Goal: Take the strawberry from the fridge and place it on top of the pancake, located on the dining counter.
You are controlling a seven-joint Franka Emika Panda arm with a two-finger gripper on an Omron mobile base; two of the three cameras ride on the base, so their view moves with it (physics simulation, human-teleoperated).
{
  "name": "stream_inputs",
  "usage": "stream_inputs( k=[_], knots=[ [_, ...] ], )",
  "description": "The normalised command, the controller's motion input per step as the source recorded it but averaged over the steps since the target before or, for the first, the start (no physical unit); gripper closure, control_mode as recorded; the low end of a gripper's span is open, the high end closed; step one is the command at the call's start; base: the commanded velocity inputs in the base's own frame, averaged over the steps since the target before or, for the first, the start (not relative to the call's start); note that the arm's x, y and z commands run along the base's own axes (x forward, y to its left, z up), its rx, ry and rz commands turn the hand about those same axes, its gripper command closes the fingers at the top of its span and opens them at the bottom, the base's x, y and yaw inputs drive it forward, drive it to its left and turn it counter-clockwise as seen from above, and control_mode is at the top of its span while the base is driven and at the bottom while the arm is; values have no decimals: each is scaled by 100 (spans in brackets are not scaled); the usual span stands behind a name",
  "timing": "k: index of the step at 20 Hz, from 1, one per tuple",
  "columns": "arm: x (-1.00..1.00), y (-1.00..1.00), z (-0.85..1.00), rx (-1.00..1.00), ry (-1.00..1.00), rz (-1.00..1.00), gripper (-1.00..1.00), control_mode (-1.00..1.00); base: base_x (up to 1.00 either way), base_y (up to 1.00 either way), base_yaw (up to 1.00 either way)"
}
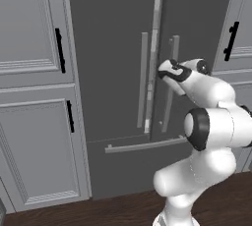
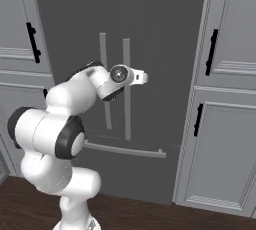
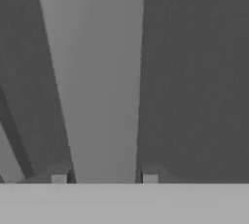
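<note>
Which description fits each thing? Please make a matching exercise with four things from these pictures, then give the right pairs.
Things:
1. gripper
2. cabinet handles
3. floor
4. drawer handle

Descriptions:
a. dark brown wood
b. shut on the vertical fridge handle
c. black, upright
d. silver, horizontal

Pairs: 1-b, 2-c, 3-a, 4-d

Cabinets (image 1: 34, 92) flank the fridge (image 1: 113, 48); pincer (image 3: 104, 178) straddles its right door handle (image 3: 97, 82)

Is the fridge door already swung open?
No, the fridge's right door is only slightly ajar, with the fingers closed around a door handle.
</note>
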Motion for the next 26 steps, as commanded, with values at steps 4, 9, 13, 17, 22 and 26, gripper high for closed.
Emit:
stream_inputs(
  k=[4,9,13,17,22,26],
  knots=[
    [-93,-98,-1,0,38,-4,100,-100,0,0,0],
    [-85,-100,-13,4,25,-12,100,-100,0,0,0],
    [-100,-98,-9,5,12,-21,100,-100,0,0,0],
    [-100,-93,-8,7,4,-25,-100,-100,0,0,0],
    [-100,-52,3,3,0,-17,-100,-100,0,0,0],
    [-96,86,68,-36,-16,1,-100,-100,0,0,0]
  ],
)
